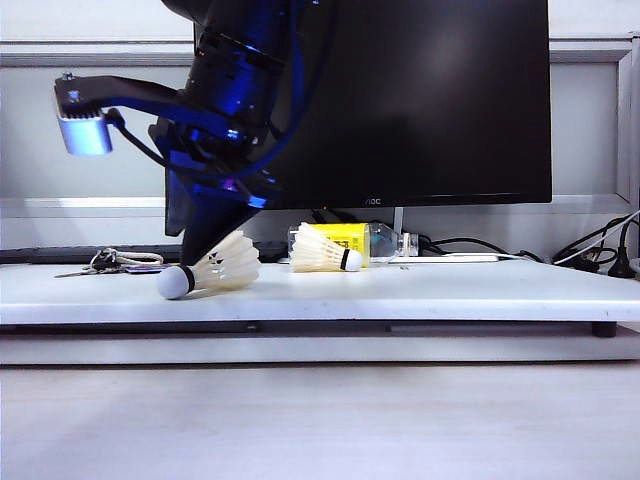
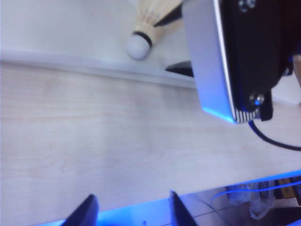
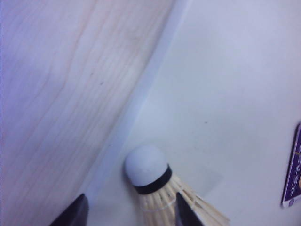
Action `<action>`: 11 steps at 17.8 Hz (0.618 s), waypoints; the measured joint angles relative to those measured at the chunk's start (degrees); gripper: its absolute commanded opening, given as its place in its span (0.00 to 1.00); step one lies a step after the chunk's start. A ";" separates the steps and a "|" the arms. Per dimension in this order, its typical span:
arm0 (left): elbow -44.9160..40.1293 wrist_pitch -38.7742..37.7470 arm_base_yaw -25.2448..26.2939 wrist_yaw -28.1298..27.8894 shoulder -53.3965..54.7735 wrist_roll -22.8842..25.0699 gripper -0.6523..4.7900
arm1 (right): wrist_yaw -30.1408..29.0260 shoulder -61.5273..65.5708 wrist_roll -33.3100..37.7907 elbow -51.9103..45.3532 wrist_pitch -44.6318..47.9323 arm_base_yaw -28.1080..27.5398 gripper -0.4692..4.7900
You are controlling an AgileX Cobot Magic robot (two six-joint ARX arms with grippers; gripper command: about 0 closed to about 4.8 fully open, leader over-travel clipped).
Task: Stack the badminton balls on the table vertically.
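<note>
Two badminton balls lie on their sides on the white table (image 1: 450, 290). One badminton ball (image 1: 215, 268) is near the front edge at the left, cork tip pointing left. The other (image 1: 325, 250) lies further back, near the middle. The right arm reaches across to the left one, and my right gripper (image 1: 200, 252) comes down over its feathers. In the right wrist view the right gripper (image 3: 131, 214) is open and straddles this ball's (image 3: 150, 174) cone, one finger clearly apart from it. My left gripper (image 2: 131, 214) is open and empty above the wooden surface, out of the exterior view.
A clear bottle with a yellow label (image 1: 350, 240) lies behind the second ball, under a black monitor (image 1: 430, 100). A bunch of keys (image 1: 105, 262) sits at the table's back left. The right arm's silver camera housing (image 2: 211, 61) fills part of the left wrist view.
</note>
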 measured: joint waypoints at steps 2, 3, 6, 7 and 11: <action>0.00 0.02 0.00 1.77 0.00 0.00 0.50 | -0.09 0.00 -1.99 0.00 -0.15 0.50 0.49; 0.00 0.02 0.00 2.25 0.00 -0.02 0.50 | -0.11 0.00 -2.23 0.00 0.00 0.74 0.49; 0.00 0.02 0.00 3.13 0.00 -0.02 0.50 | -0.24 0.00 -1.79 0.00 0.46 0.74 0.48; 0.00 0.02 0.00 3.43 0.00 -0.02 0.50 | -0.37 0.00 -0.13 0.00 0.48 0.68 0.48; 0.00 0.02 0.00 3.48 0.00 -0.02 0.50 | -0.37 0.00 -2.10 0.00 1.79 0.68 0.46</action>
